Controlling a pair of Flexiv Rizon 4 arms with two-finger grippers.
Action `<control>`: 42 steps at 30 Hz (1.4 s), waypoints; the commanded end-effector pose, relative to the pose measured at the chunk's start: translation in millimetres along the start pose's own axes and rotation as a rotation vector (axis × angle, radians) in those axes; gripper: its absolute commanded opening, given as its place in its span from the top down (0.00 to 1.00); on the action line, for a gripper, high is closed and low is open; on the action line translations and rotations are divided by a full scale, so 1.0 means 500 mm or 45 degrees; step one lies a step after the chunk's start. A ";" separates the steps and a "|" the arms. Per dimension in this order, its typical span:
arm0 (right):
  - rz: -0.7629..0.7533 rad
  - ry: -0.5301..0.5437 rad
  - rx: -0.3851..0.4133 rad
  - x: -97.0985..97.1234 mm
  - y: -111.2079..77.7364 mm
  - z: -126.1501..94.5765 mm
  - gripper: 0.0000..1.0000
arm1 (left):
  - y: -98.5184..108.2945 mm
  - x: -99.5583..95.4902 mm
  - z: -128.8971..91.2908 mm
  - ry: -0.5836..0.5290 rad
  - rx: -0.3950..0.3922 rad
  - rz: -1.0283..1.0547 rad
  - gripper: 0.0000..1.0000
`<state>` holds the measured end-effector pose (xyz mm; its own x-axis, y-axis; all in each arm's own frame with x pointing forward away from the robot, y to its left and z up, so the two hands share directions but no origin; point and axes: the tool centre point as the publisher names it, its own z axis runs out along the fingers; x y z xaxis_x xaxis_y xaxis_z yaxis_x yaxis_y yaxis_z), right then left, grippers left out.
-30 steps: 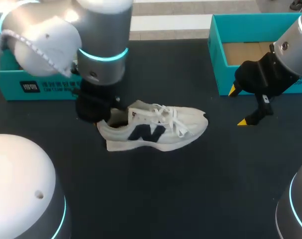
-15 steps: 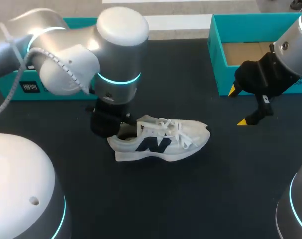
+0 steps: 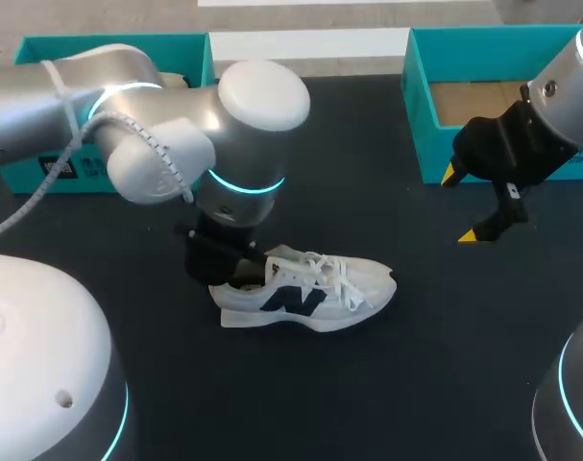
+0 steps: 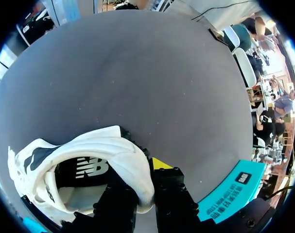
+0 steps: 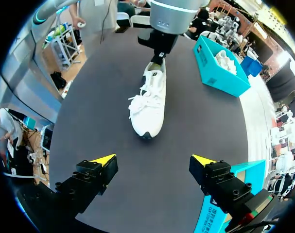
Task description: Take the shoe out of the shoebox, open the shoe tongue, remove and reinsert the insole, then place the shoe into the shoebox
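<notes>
— What is different from one second ago?

— The left arm has lowered the shoe (image 3: 310, 293) onto the table (image 3: 368, 394). The shoe is upright and seems to rest on its sole, well apart from the teal shoebox (image 3: 421, 125). I judge the taking-out step finished; opening the tongue comes next.

— And the left gripper (image 4: 142, 179)?

— It pinches the heel collar, with one finger inside the shoe and one outside, pressed close on the padding.

— Has the right gripper (image 3: 462, 204) moved?

— No. It hangs in the same place near the shoebox, its yellow tips spread wide and holding nothing. The shoe's toe points toward it.
</notes>
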<state>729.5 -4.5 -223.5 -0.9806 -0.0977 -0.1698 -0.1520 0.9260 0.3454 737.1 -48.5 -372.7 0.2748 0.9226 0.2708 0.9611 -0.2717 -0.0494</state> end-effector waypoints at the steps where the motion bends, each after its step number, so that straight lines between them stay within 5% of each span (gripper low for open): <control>1: 0.001 0.000 0.004 -0.001 0.001 0.003 0.00 | 0.004 -0.007 0.010 0.013 0.007 0.005 1.00; 7: 0.001 0.000 0.004 -0.001 0.001 0.003 0.00 | 0.004 -0.001 0.019 0.014 0.013 0.000 0.93; 9: 0.001 0.000 0.004 -0.001 0.001 0.003 0.00 | -0.002 0.002 0.011 0.008 0.013 -0.001 0.68; 12: 0.001 0.000 0.004 -0.001 0.001 0.003 0.00 | -0.007 0.006 -0.009 -0.021 -0.004 -0.008 0.16; 15: 0.001 0.000 0.004 -0.001 0.001 0.003 0.00 | -0.009 0.009 -0.023 -0.048 -0.015 -0.017 0.00; 21: 0.001 0.000 0.004 -0.001 0.001 0.003 0.00 | -0.018 0.026 -0.077 -0.152 -0.027 -0.049 0.00; 30: 0.001 0.000 0.004 -0.001 0.001 0.003 0.00 | -0.016 0.102 -0.138 -0.611 0.114 -0.328 0.00; 38: 0.001 0.000 0.004 -0.001 0.001 0.003 0.00 | -0.034 0.152 -0.124 -1.045 0.370 -0.684 0.00; 42: 0.001 0.000 0.004 -0.001 0.001 0.003 0.00 | -0.034 0.152 -0.124 -1.045 0.370 -0.684 0.00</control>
<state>729.5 -4.5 -223.5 -0.9806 -0.0976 -0.1698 -0.1520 0.9260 0.3454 738.2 -3.2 -288.2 -0.1430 0.9838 -0.1084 0.9659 0.1148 -0.2322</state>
